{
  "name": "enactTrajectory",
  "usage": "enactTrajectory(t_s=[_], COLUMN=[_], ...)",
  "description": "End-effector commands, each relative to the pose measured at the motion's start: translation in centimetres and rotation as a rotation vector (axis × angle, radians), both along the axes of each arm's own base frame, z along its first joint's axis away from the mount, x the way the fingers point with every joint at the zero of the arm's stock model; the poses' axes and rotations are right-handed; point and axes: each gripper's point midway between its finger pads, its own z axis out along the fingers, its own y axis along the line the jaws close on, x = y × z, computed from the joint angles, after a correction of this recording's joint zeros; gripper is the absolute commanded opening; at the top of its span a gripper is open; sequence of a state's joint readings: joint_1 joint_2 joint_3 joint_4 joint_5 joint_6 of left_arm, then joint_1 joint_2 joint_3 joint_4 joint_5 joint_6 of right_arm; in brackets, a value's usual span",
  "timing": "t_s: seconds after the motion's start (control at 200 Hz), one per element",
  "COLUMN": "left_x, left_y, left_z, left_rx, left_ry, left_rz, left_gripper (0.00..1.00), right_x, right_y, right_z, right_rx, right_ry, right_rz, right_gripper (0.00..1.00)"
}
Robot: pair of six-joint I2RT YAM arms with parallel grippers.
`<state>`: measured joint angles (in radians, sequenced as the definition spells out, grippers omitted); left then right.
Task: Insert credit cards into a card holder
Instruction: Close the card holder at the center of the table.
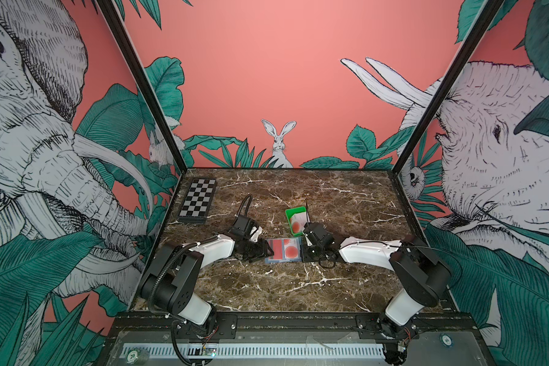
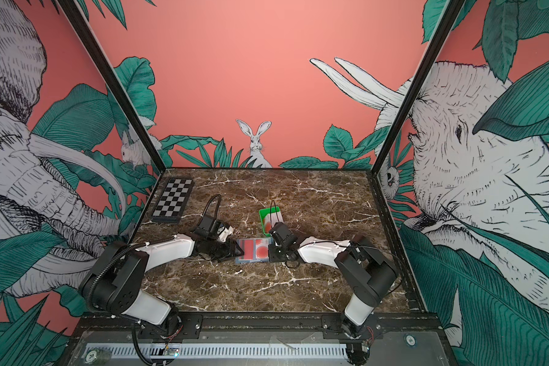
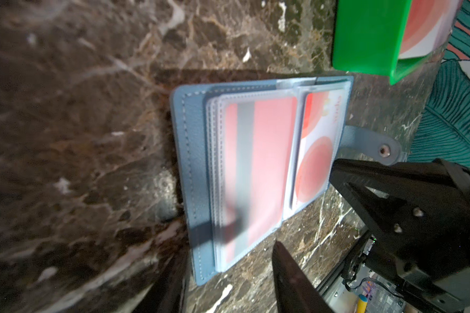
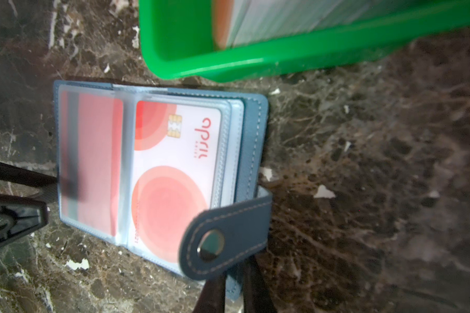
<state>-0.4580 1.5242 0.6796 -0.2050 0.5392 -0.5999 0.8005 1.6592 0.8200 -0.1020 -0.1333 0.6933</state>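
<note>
The card holder lies open mid-frame on the surface, credit cards in its sleeves. The right end effector clamps its tab-side cover; the left end effector, spread apart, sits at the opposite edge. A green tray stands just behind; a chessboard lies upper left.

Two arms up front: the left arm and right arm both wear glossy white shells between chunky black joints. A ribbed black hose loops along the left arm, and a thin black cable runs over the right arm. The left hand and right hand are matte black, and small silver screws stud the right hand.
</note>
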Motion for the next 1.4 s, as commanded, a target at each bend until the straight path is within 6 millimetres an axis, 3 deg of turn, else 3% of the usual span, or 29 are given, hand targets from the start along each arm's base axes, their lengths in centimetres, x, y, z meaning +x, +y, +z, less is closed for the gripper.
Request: enactTrajectory(t_s=[0.0, 0.15, 0.645, 1.396], left_x=[0.0, 0.1, 0.5, 1.4], left_y=[-0.3, -1.6, -2.9, -7.5], left_z=[0.0, 1.5, 5.4, 7.4], left_rx=[-0.034, -0.123, -0.21, -0.282], left_ry=[-0.021, -0.039, -0.116, -0.175], left_rz=[-0.028, -0.049, -0.072, -0.138], left_gripper=[0.5, 0.5, 0.51, 0.53], right_x=[-1.2, -1.4, -1.4, -0.9], right_y=[-0.2, -0.3, 0.2, 1.1], right_z=[-0.5, -0.7, -0.6, 0.4], right_rx=[-0.012, -0.022, -0.009, 0.03], right_ry=[0.022, 0.025, 0.018, 0.011], right_rz=[0.009, 0.009, 0.022, 0.009], right_gripper=[0.13, 0.13, 0.13, 0.16])
